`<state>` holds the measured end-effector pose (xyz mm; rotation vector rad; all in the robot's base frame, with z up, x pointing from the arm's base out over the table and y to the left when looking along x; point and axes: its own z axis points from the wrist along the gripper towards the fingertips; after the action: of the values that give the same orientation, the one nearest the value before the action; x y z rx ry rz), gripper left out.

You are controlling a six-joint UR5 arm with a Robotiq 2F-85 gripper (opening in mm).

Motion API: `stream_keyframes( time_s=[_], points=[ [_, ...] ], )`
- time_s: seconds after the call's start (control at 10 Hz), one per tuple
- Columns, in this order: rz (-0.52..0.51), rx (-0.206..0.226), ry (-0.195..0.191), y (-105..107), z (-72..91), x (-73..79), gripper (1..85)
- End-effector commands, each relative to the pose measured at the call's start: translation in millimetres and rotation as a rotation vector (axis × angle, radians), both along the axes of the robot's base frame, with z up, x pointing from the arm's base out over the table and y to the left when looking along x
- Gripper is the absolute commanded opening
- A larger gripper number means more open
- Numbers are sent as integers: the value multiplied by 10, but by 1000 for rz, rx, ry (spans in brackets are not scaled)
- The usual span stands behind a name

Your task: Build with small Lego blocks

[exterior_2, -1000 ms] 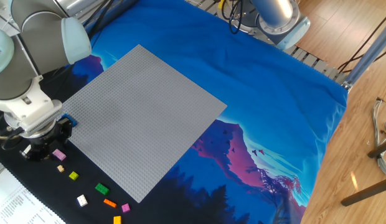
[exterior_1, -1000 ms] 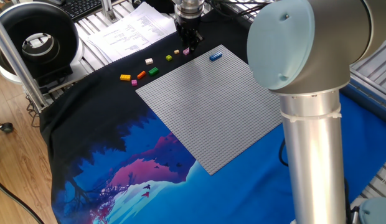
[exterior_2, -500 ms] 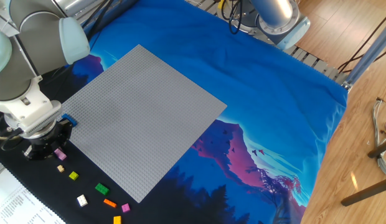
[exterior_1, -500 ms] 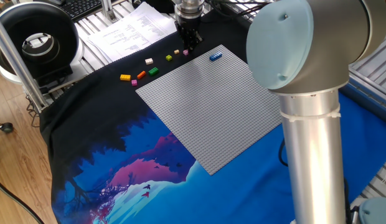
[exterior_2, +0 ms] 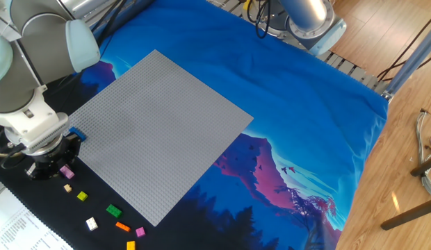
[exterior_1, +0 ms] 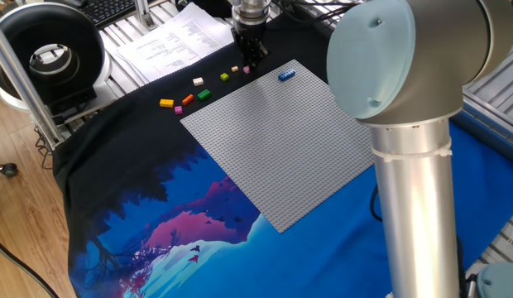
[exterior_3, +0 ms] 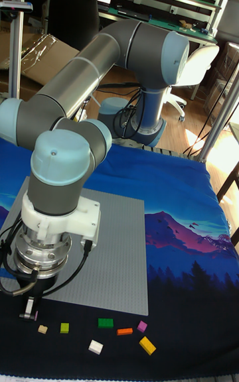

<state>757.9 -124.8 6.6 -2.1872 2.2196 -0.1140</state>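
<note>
Tool [exterior_3: 30,306] hangs low over the black edge of the cloth at the near left corner of the grey baseplate [exterior_3: 109,249], its dark fingers pointing straight down, and a pink brick [exterior_3: 26,316] sits right at their tips; whether the fingers are pinching that brick or only standing over it cannot be told from any view. In the tall fixed view the nearest pieces lie in a loose row on the dark cloth in front of the plate: a white brick [exterior_3: 95,347] and a yellow brick [exterior_3: 147,345] closest, then a tan brick [exterior_3: 42,329], a lime brick [exterior_3: 64,327], an orange brick [exterior_3: 124,331], a second pink brick [exterior_3: 142,325] and a green brick [exterior_3: 105,323] just short of the plate's near edge, all apart from one another. A blue brick [exterior_2: 76,134] rests on the baseplate itself at the corner beside the tool, seen also in one fixed view [exterior_1: 286,75]. Beyond the row the plate lies flat and bare of other bricks on the printed cloth [exterior_3: 179,236] of blue and purple mountains that covers the counter. Farther back the grey arm [exterior_3: 99,70] sweeps up and over from its base [exterior_3: 143,130] at the far edge, and printed sheets of paper [exterior_1: 170,41] lie past the cloth near the tool
</note>
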Motion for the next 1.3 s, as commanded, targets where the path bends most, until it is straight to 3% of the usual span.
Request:
stream_keyframes(
  time_s=[0.0,0.3,0.6,0.8,1.0,1.2],
  points=[
    [-8,13,-3,20,3,20,283],
    [-3,14,-3,24,-12,36,297],
    [-16,17,24,30,-27,-24,280],
    [-35,18,23,32,-40,-10,143],
    [-38,7,22,13,-26,-7,117],
    [-60,-16,25,-3,101,-17,117]
  ],
)
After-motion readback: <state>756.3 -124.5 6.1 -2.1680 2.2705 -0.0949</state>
